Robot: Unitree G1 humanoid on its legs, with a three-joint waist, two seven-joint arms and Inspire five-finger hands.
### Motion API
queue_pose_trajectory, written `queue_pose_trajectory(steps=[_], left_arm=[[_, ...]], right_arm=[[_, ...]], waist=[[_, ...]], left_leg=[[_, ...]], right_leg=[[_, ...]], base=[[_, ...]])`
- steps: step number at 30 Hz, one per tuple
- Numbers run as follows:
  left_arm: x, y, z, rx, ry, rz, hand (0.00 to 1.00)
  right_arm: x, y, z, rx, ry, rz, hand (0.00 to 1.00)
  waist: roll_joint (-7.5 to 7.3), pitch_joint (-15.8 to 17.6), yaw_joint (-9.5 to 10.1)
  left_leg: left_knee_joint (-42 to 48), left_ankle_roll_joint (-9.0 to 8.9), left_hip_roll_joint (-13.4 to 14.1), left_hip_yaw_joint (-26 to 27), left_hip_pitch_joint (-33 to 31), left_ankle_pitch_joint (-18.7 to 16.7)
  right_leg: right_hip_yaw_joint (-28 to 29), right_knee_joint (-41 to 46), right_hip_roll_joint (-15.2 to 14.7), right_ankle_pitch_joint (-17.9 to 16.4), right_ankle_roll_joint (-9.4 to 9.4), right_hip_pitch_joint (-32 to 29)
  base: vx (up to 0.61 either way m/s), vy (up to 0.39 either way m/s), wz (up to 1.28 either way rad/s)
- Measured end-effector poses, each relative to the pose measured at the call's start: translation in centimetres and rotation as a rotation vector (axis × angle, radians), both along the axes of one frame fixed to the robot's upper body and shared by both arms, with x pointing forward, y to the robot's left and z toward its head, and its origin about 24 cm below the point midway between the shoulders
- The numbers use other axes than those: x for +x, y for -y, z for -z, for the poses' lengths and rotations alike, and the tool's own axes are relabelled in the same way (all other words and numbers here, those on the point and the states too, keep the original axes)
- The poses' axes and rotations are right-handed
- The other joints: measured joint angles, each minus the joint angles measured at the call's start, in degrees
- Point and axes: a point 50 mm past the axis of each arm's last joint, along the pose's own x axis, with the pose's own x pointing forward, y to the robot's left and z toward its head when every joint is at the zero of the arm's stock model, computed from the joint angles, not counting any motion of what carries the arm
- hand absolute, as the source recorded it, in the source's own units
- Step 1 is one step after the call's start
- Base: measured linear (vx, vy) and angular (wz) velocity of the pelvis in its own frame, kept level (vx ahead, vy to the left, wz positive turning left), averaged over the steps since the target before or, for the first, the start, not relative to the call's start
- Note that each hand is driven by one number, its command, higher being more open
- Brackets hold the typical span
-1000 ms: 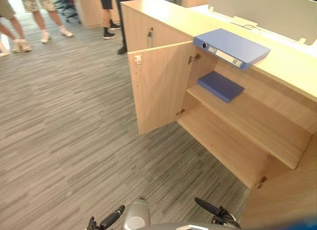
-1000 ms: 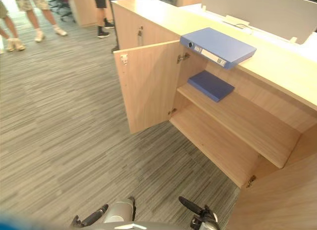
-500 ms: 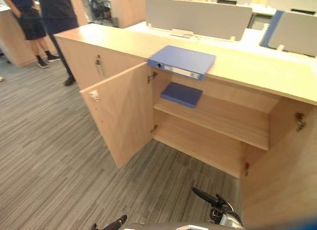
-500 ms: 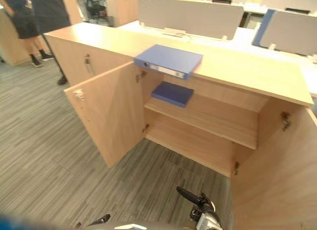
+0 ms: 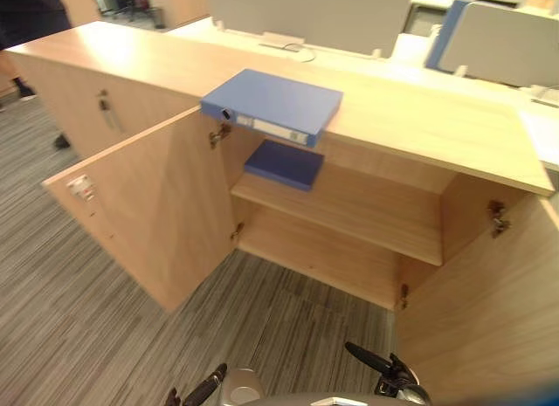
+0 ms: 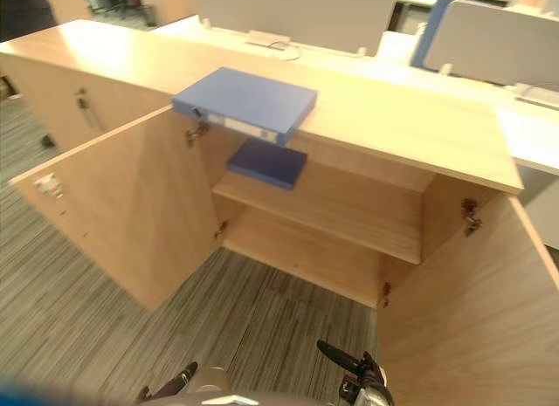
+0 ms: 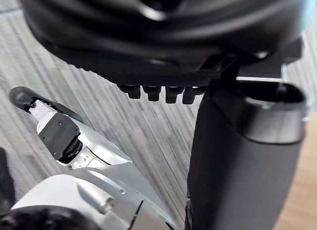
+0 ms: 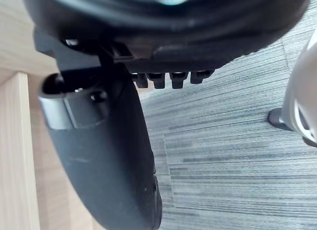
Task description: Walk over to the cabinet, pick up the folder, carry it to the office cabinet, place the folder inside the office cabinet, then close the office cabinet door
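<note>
The blue lever-arch folder [image 5: 271,105] lies flat on the pale tabletop [image 5: 419,118] of the light wooden office cabinet [image 5: 319,249]. Its labelled spine sits at the front edge, above the open compartment. Neither hand touches it.

Both doors stand open. The left-hand wooden door [image 5: 148,214] swings out over the grey striped carpet [image 5: 79,319]. The right-hand wooden door [image 5: 489,310] is cut off by the picture's lower edge. On the inner shelf [image 5: 367,209], just under the folder, lies a thin dark-blue flat item [image 5: 284,164]; whether it is a book or a second folder is hard to make out.

The left hand [image 5: 205,388] and the right hand [image 5: 371,361] poke in at the bottom of the eye views. Each shows as little more than a dark tip, low over the carpet, the left well apart from the cabinet, the right close to its right-hand door.

The wrist views show more. On the left, a short row of fingers [image 7: 158,94] sits beside the thick dark thumb [image 7: 242,156]. On the right, the fingers [image 8: 168,80] and thumb [image 8: 104,156] sit the same way. They are strongly foreshortened, so they appear straight and relaxed, with nothing held. The right wrist view also catches a pale wooden panel [image 8: 15,141] close beside that hand.

Behind the cabinet stand grey desk screens [image 5: 306,13]. A person in dark clothes [image 5: 31,13] is cut off at the far left corner.
</note>
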Motion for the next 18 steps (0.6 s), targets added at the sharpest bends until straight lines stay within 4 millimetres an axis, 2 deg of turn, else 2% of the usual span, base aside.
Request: queue_pose_trajectory(steps=[2, 3, 4, 5, 6, 7, 9, 11, 12, 13, 14, 15, 17, 18], left_arm=[[0.2, -0.3, -0.1, 0.012, 0.009, 0.009, 1.00], [0.4, -0.2, -0.1, 0.009, 0.016, 0.010, 1.00], [0.6, -0.1, -0.2, 0.009, 0.020, 0.018, 1.00], [0.6, 0.0, -0.1, 0.006, 0.017, 0.018, 1.00], [0.5, -0.9, -0.3, 0.032, 0.006, 0.017, 1.00], [0.6, -1.1, -0.4, 0.047, 0.010, 0.012, 1.00], [0.7, -1.3, -0.4, 0.051, 0.005, 0.010, 1.00], [0.0, -0.9, 0.0, 0.034, -0.034, 0.004, 1.00], [-0.2, -0.8, 0.1, 0.029, -0.042, 0.006, 1.00], [-0.7, -0.5, 0.3, 0.020, -0.062, 0.012, 1.00], [-1.2, -0.2, 0.5, 0.012, -0.086, 0.044, 1.00], [-1.2, 0.0, 0.5, 0.011, -0.090, 0.065, 1.00], [-1.1, -0.4, 0.4, 0.026, -0.098, 0.142, 1.00], [-1.1, -0.4, 0.4, 0.029, -0.102, 0.153, 1.00]], right_arm=[[-0.1, -0.2, 0.1, 0.006, -0.011, 0.002, 1.00], [-0.1, -0.1, 0.1, 0.004, -0.015, 0.007, 1.00], [-0.2, 0.2, 0.1, -0.003, -0.017, 0.010, 1.00], [-0.4, 0.2, 0.1, -0.005, -0.022, 0.011, 1.00], [-0.8, -0.5, 0.3, 0.011, -0.037, 0.010, 1.00], [-0.9, -1.0, 0.4, 0.023, -0.043, 0.006, 1.00], [-0.8, -1.6, 0.5, 0.041, -0.045, 0.006, 1.00], [-0.6, -1.8, 0.4, 0.050, -0.032, -0.003, 1.00], [-0.5, -1.8, 0.4, 0.050, -0.030, -0.006, 1.00], [-0.5, -1.5, 0.4, 0.041, -0.026, -0.012, 1.00], [-0.5, -0.8, 0.3, 0.024, -0.026, -0.009, 1.00], [-0.5, -0.5, 0.3, 0.017, -0.026, -0.004, 1.00], [-0.5, 0.5, 0.2, -0.010, -0.026, -0.009, 1.00], [-0.6, 0.7, 0.2, -0.017, -0.026, -0.013, 1.00]], waist=[[-0.63, -0.1, 0.20], [-0.94, 0.0, 0.08], [-0.65, 0.0, -0.07], [-0.42, -0.2, -0.03], [-2.94, -0.7, -0.68], [-3.97, -1.4, -0.95], [-4.34, -1.6, -0.91], [-3.63, -2.6, -0.66], [-3.28, -2.7, -0.49], [-2.48, -2.9, -0.18], [-1.61, -3.1, -0.06], [-1.29, -3.0, -0.12], [-1.89, -2.3, -1.05], [-1.93, -2.4, -1.24]], left_leg=[[-8.6, -0.32, -0.6, -0.2, -1.5, -1.2], [-17.4, -0.64, -2.2, -2.7, -2.1, -0.6], [-27.5, -1.75, -3.5, -5.7, -2.1, 5.8], [-29.3, -2.38, -4.2, -6.0, -1.2, 9.6], [-32.3, -1.06, -7.3, -4.6, 0.8, 10.2], [-32.5, -0.92, -8.8, -4.8, 0.6, 10.3], [-32.8, -0.89, -10.2, -5.4, 1.1, 10.2], [-35.5, -0.54, -10.8, -3.2, 4.2, 10.1], [-36.7, -0.31, -11.3, -2.3, 5.5, 10.2], [-40.3, 0.53, -12.4, -0.7, 9.0, 10.5], [-44.3, 2.33, -13.7, 0.4, 12.5, 11.5], [-46.0, 2.88, -14.4, 0.6, 14.1, 11.8], [-49.6, 3.27, -18.4, 0.9, 19.9, 12.0], [-50.1, 3.45, -18.8, 1.0, 21.0, 12.0]], right_leg=[[3.9, 0.0, -1.8, 0.4, 0.79, 0.3], [6.0, 0.3, -3.5, 0.4, 2.35, 0.3], [7.9, 0.3, -4.8, 0.2, 4.40, 0.4], [8.5, 0.3, -5.4, 0.0, 5.54, 0.8], [8.8, -1.3, -7.8, 0.7, 5.91, 1.2], [8.7, -3.1, -8.7, 2.9, 5.68, 1.4], [8.9, -4.3, -9.8, 5.2, 6.67, 1.9], [10.5, -4.1, -11.5, 8.3, 7.63, 2.0], [11.4, -3.3, -12.2, 8.4, 7.74, 1.7], [13.0, 0.2, -14.1, 8.3, 7.81, 0.4], [14.0, 6.3, -16.2, 8.0, 7.52, -2.4], [14.4, 10.5, -17.6, 7.8, 7.16, -4.0], [12.1, 24.2, -25.1, 7.6, 3.36, -7.3], [11.1, 25.7, -26.2, 8.0, 2.57, -7.3]], base=[[0.26, 0.241, -1.18], [0.24, 0.328, -0.93], [0.24, 0.355, -0.82], [0.33, 0.382, -0.39], [0.34, 0.334, -0.01], [0.34, 0.292, 0.11], [0.18, 0.156, -0.04], [0.17, 0.163, -0.39], [0.14, 0.177, -0.72], [0.13, 0.211, -0.84], [0.12, 0.199, -0.79], [0.09, 0.174, -0.53], [0.05, 0.114, -0.19], [0.04, 0.099, -0.15]])
